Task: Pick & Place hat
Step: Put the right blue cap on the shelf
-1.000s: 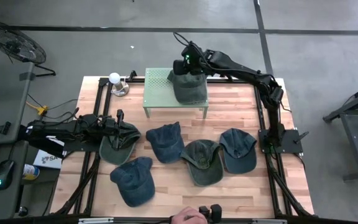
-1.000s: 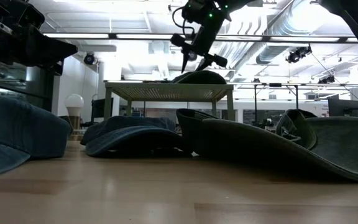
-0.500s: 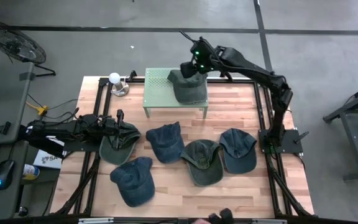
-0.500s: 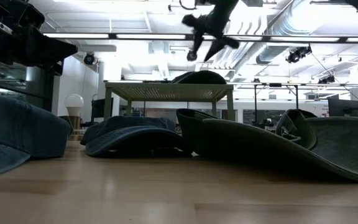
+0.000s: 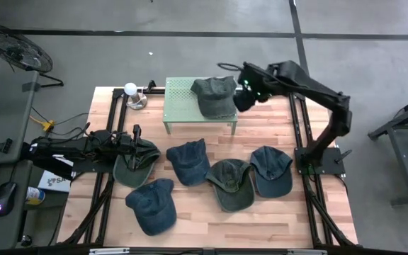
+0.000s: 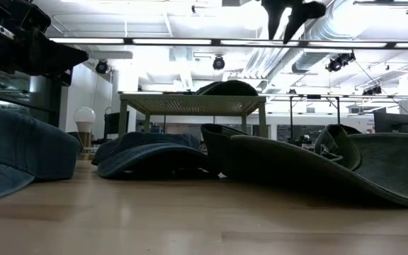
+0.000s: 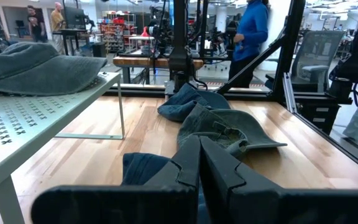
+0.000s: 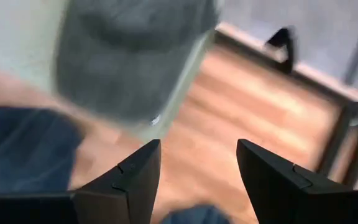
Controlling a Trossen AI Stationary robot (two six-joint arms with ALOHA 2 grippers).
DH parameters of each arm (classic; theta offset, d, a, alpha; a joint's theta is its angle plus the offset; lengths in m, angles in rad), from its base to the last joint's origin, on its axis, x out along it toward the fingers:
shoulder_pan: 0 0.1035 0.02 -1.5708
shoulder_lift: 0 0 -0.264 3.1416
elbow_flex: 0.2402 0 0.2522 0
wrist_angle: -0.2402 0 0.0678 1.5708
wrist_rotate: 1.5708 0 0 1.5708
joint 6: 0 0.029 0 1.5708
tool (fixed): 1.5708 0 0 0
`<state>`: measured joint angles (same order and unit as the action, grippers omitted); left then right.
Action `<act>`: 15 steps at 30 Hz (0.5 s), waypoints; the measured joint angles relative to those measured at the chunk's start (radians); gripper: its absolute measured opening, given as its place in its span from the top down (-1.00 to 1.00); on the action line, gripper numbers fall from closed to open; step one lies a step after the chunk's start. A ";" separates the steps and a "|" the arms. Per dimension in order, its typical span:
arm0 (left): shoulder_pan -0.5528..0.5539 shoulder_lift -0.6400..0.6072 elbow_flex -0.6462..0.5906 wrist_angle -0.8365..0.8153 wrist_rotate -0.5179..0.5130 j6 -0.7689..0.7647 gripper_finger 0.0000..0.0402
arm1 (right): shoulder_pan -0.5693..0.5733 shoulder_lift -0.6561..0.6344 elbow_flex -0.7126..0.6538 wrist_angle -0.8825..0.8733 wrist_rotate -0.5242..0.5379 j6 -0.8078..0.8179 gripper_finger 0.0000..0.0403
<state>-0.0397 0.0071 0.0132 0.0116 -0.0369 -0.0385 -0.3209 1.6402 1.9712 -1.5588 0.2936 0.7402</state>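
One hat (image 5: 215,97) is lying on the stand (image 5: 179,103) at the back of the bench (image 5: 275,212); five more hats (image 5: 229,184) are lying in front of it.

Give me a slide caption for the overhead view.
Right gripper open beside green hat on raised stand.
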 joint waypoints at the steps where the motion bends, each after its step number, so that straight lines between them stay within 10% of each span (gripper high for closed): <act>1: 0.000 0.000 0.000 0.000 0.000 0.000 0.97 | 0.017 -0.026 -0.037 0.010 -0.016 0.024 -0.01; 15: 0.000 0.000 0.000 0.000 0.000 0.000 0.97 | 0.305 -0.370 -0.673 0.204 -0.092 0.527 -0.01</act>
<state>-0.0395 0.0067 0.0132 0.0116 -0.0368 -0.0387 -0.0159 1.2705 1.2985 -1.3550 0.2015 1.2670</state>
